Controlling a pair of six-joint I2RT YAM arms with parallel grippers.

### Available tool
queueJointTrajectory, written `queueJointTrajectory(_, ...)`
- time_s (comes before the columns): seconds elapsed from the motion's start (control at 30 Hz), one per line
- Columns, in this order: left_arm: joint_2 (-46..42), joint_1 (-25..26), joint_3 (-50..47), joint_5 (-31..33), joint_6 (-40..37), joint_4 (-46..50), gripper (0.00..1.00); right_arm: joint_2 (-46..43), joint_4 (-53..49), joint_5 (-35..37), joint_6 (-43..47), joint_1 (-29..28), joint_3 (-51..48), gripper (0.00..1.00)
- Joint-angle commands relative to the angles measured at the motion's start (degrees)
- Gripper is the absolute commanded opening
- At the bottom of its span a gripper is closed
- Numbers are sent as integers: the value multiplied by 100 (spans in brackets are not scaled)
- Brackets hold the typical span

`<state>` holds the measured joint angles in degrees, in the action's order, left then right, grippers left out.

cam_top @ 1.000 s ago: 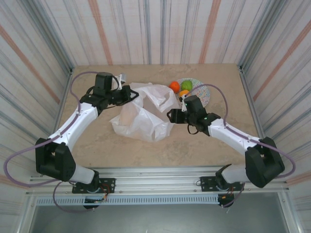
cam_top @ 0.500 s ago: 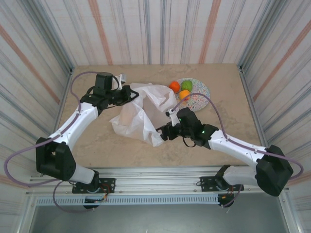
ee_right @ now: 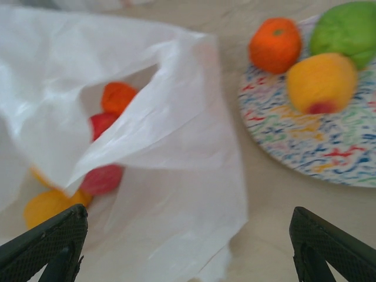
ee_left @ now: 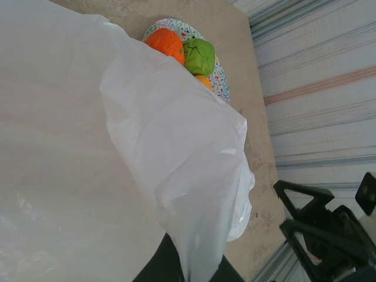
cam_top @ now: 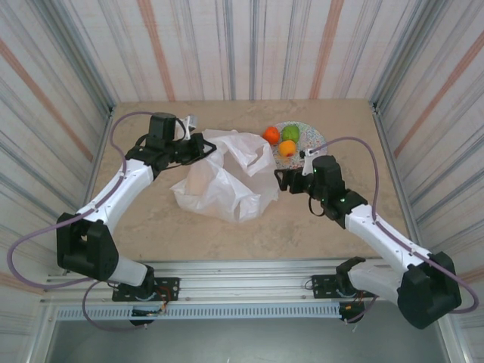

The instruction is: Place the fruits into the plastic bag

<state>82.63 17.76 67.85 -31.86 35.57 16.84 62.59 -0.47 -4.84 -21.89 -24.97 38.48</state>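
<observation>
I note bright, even lighting and faint shadows. The plastic bag (ee_left: 70, 147) glares at nine o'clock on left wrist; right wrist view blurred.

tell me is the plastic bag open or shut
Open. In the right wrist view the plastic bag gapes, showing an orange fruit and a red fruit inside.

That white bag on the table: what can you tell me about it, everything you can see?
The bag is thin, white, translucent film, wrinkled and slumped on the table. The left gripper pinches its far edge and holds it raised. Through its open mouth, orange, red, pink and yellow fruits show inside. The plate sits close to its right.
</observation>
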Motion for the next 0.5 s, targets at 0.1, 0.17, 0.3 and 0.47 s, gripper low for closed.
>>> queueJointTrajectory(0.1,4,17,-27,32,-131,-19,0,1591,-246,294,-378,792,1057,90)
queueJointTrajectory(0.17,-1,22,-18,10,-124,-14,0,2144,-336,232,-362,903,1451,90)
queueJointTrajectory(0.3,-55,17,5,23,-134,22,0,3180,-695,268,-216,988,2347,90)
queueJointTrajectory(0.47,-94,24,-8,24,-130,7,0,4244,-1302,270,58,998,3375,91)
